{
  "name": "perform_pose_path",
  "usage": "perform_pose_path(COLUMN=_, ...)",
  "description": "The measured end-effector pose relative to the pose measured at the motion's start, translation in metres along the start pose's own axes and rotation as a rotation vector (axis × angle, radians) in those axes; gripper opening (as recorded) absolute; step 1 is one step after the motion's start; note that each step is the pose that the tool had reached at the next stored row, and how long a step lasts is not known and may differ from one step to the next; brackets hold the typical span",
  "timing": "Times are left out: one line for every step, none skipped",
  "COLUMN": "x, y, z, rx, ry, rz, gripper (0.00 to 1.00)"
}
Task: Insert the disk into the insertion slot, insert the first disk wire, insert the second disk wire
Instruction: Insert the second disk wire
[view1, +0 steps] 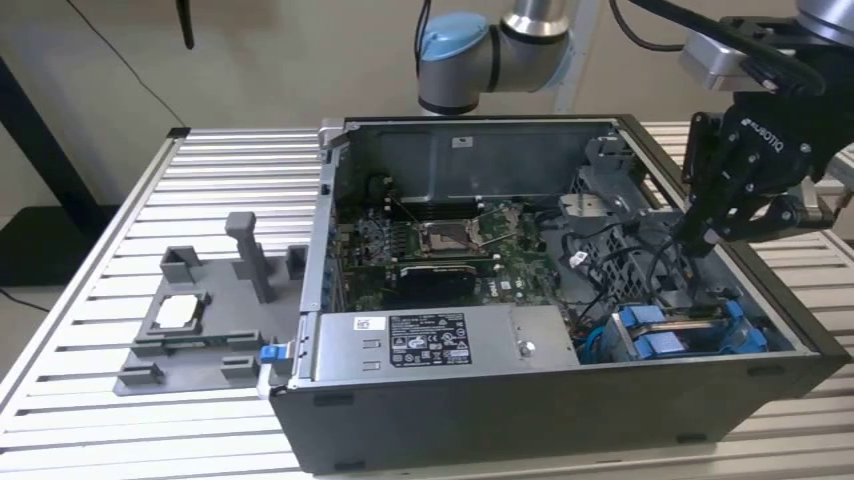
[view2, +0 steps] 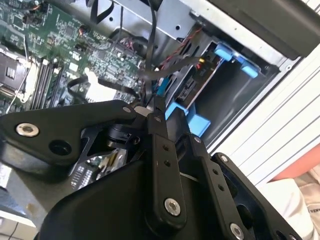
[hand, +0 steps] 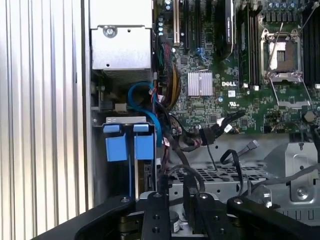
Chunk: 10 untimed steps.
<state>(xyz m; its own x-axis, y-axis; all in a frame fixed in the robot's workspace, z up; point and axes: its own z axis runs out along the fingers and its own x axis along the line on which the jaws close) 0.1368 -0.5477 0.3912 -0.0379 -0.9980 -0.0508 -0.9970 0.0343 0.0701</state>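
A ribbed aluminium surface carries an open computer case and, toward the exterior view's left, a grey fixture. Behind it is a plain beige wall, and dark floor shows past the surface's edge. The arm hangs over the case with its claw inside, drawn together on a black wire. The disk sits in the insertion slot, near the claw, at the case's corner on the exterior view's right
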Motion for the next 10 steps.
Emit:
perform_pose_path(x=-0.0005, y=0.0021, z=-0.0004, rx=0.0004, ry=0.0002, rz=0.0, gripper=0.27)
perform_pose_path(x=-0.0011, y=0.0044, z=-0.0007, rx=0.0009, ry=0.0001, rz=0.0, gripper=0.27)
perform_pose_path(x=-0.0019, y=0.0065, z=-0.001, rx=0.0013, ry=0.0001, rz=0.0, gripper=0.27)
perform_pose_path(x=-0.0028, y=0.0087, z=-0.0012, rx=0.0018, ry=0.0001, rz=0.0, gripper=0.27)
perform_pose_path(x=-0.0036, y=0.0109, z=-0.0014, rx=0.0023, ry=-0.0001, rz=0.0, gripper=0.27)
perform_pose_path(x=-0.0042, y=0.0127, z=-0.002, rx=0.0028, ry=-0.0001, rz=0.001, gripper=0.27)
perform_pose_path(x=-0.0046, y=0.014, z=-0.0036, rx=0.0034, ry=0.0002, rz=0.001, gripper=0.27)
perform_pose_path(x=-0.0049, y=0.015, z=-0.0052, rx=0.0039, ry=0.0, rz=0.001, gripper=0.27)
perform_pose_path(x=-0.0053, y=0.0162, z=-0.0068, rx=0.0046, ry=-0.0001, rz=0.001, gripper=0.27)
perform_pose_path(x=-0.0056, y=0.0175, z=-0.0083, rx=0.0054, ry=-0.0001, rz=0.001, gripper=0.27)
